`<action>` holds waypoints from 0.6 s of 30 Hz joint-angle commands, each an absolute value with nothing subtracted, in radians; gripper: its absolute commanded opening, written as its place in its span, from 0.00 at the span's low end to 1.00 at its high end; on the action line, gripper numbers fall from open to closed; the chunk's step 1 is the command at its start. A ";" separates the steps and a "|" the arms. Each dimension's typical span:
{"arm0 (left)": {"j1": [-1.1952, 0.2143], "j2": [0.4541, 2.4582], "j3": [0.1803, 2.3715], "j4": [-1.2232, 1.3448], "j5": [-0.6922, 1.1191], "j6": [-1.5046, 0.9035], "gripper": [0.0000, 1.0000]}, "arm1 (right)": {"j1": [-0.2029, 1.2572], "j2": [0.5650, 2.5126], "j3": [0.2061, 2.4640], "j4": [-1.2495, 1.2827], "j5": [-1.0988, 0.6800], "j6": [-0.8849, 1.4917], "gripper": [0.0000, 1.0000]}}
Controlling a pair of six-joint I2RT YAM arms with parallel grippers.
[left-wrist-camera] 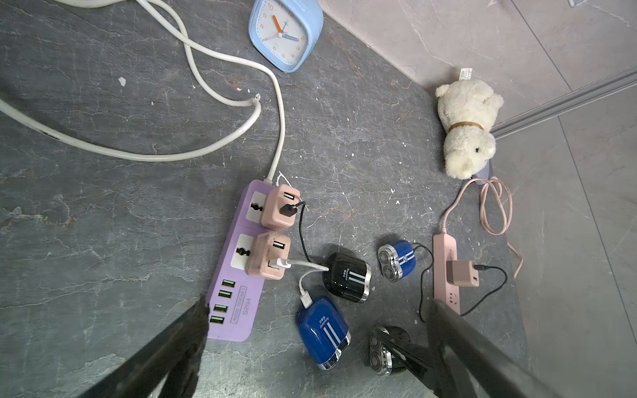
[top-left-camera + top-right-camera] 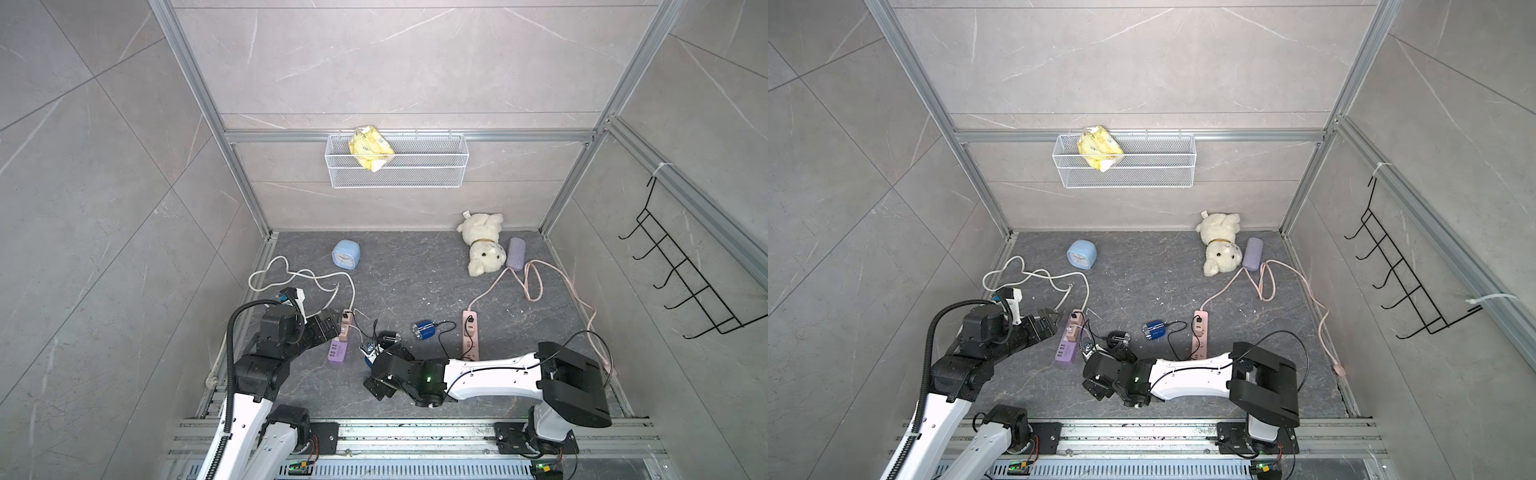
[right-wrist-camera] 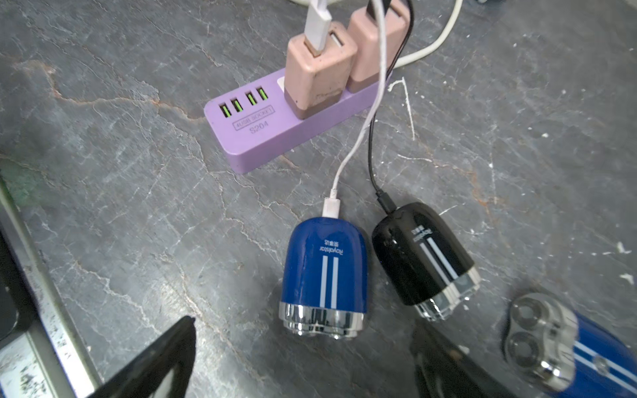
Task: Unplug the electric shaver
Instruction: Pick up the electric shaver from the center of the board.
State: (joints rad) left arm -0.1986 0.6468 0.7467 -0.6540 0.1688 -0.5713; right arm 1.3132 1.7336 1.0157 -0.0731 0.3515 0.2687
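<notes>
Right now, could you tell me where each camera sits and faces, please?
Top views: high above the base, looking down into the booth; both arms, left gripper and right gripper.
Left wrist: on the left arm, facing the purple strip; its fingers show.
Right wrist: on the right arm, over the blue shaver; its fingers show.
Shared: both wrist views show purple strip, blue shaver.

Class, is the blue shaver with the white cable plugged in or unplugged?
Plugged in: the white cable joins the blue shaver to a pink adapter seated in the purple power strip.
</notes>
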 commanded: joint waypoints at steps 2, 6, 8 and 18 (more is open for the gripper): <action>-0.203 0.653 0.755 -0.650 0.201 -0.564 1.00 | 1.241 1.757 1.030 -0.041 0.246 0.376 0.97; -0.202 0.677 0.768 -0.642 0.198 -0.559 1.00 | 1.220 1.780 1.048 -0.071 0.225 0.363 0.96; -0.202 0.692 0.764 -0.630 0.202 -0.558 1.00 | 1.219 1.803 1.061 -0.073 0.209 0.356 0.96; -0.203 0.741 0.759 -0.586 0.212 -0.542 1.00 | 1.219 1.874 1.121 -0.117 0.202 0.344 0.94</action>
